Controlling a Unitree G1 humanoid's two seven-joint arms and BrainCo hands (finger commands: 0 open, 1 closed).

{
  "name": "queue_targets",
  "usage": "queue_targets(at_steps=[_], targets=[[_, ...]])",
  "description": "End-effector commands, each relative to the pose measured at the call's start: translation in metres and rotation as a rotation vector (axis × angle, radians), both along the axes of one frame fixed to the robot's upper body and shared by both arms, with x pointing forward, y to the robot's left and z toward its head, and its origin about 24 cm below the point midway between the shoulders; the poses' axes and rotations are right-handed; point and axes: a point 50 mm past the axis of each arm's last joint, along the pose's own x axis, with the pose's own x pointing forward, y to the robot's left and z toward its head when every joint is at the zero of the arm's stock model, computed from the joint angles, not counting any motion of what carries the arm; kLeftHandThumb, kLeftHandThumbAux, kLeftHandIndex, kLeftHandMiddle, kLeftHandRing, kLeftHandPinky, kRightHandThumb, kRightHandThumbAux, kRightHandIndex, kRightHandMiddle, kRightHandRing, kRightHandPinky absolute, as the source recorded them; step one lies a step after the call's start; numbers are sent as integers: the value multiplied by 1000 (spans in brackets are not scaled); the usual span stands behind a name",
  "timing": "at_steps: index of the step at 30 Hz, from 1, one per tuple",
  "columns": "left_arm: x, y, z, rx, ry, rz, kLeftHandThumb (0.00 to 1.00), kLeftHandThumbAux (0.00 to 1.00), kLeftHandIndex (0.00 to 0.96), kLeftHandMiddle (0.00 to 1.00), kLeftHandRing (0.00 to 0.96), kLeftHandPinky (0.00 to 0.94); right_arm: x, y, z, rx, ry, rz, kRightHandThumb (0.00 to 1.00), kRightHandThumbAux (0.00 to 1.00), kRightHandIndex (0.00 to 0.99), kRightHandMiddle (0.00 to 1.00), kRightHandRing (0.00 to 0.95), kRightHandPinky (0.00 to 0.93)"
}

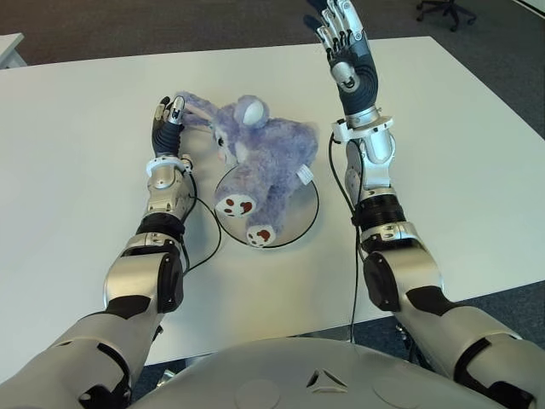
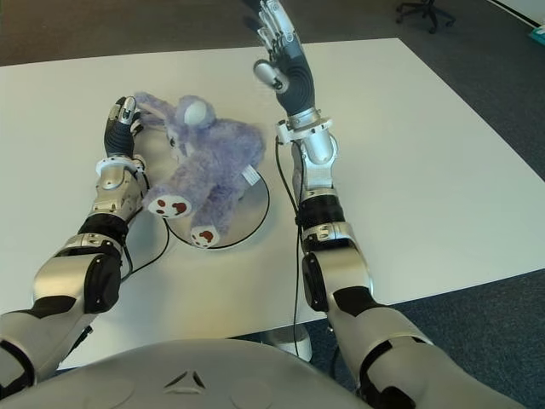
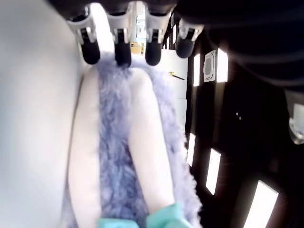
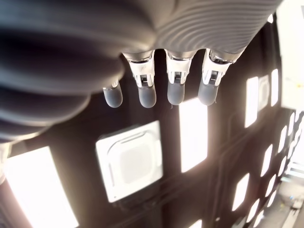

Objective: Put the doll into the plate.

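Purple and plush, the doll (image 1: 255, 158) lay slantwise, its feet and rump over the plate (image 1: 303, 223), its head and ears off the rim on the desk (image 1: 77, 145). The left hand (image 1: 168, 119) was nearer, its fingers (image 3: 122, 52) straight beside one ear, gripping nothing. The right hand (image 1: 345, 43) hung raised beyond the plate, fingers apart and empty
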Motion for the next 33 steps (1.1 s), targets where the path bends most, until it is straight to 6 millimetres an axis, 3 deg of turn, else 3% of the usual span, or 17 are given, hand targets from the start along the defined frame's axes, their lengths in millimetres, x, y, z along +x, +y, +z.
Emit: queue_targets(at_steps=[1, 24, 33], targets=[[-32, -3, -52, -41, 221, 17, 0, 402, 0, 112, 123, 88, 5, 4, -1, 13, 21, 16, 0, 342, 47, 20, 0, 0], [-33, -3, -52, -43, 215, 14, 0, 402, 0, 106, 112, 48, 20, 2, -5, 0, 73, -46, 0, 391, 130, 43, 0, 0], [-33, -2, -52, -42, 213, 10, 0, 396, 0, 85, 88, 31, 27, 0, -9, 2, 138, -48, 0, 359, 130, 23, 0, 0]])
